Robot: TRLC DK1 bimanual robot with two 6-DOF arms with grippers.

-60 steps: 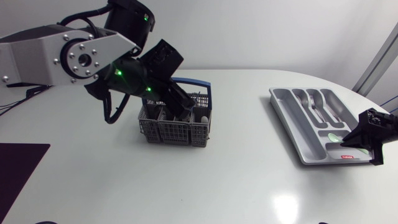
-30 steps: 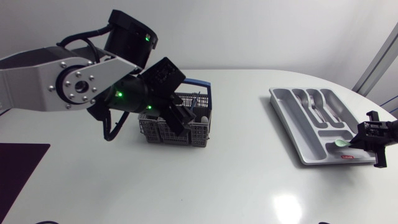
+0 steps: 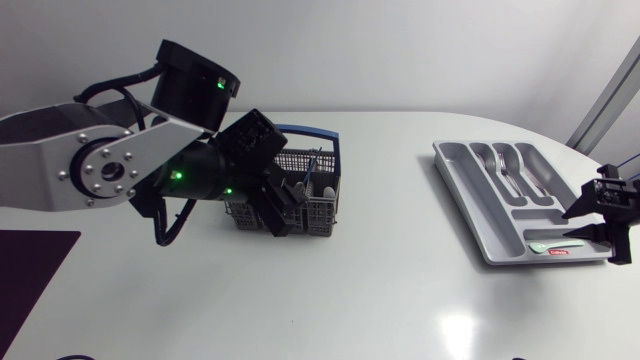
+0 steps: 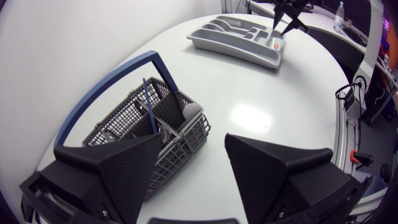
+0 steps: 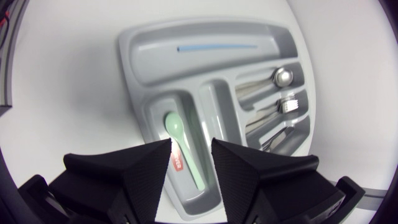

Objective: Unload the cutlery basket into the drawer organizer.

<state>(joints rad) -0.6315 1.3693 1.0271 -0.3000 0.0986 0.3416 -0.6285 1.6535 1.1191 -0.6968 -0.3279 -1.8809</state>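
The grey mesh cutlery basket [image 3: 322, 212] with a blue handle stands left of centre and holds several utensils [image 4: 189, 112]. My left gripper [image 3: 285, 200] hangs at its front edge, open with nothing between the fingers; in the left wrist view the basket [image 4: 134, 118] lies just ahead of one finger of that gripper [image 4: 193, 165]. The grey drawer organizer [image 3: 455, 175] sits at the right. A green spoon [image 5: 183, 149] lies loose in its small front compartment [image 5: 155, 115]. My right gripper [image 5: 189, 168] hovers open above the green spoon [image 3: 545, 243].
Metal forks and a spoon [image 5: 280, 93] fill the organizer's middle compartments, and a thin blue stick [image 5: 217, 47] lies in its long one. A dark mat [image 3: 30, 270] covers the table's front left corner. Bare white tabletop [image 3: 400, 260] separates basket and organizer.
My right gripper opened and let go of the green spoon, which now rests in the organizer. My left arm drew back toward the basket's front, fingers still apart.
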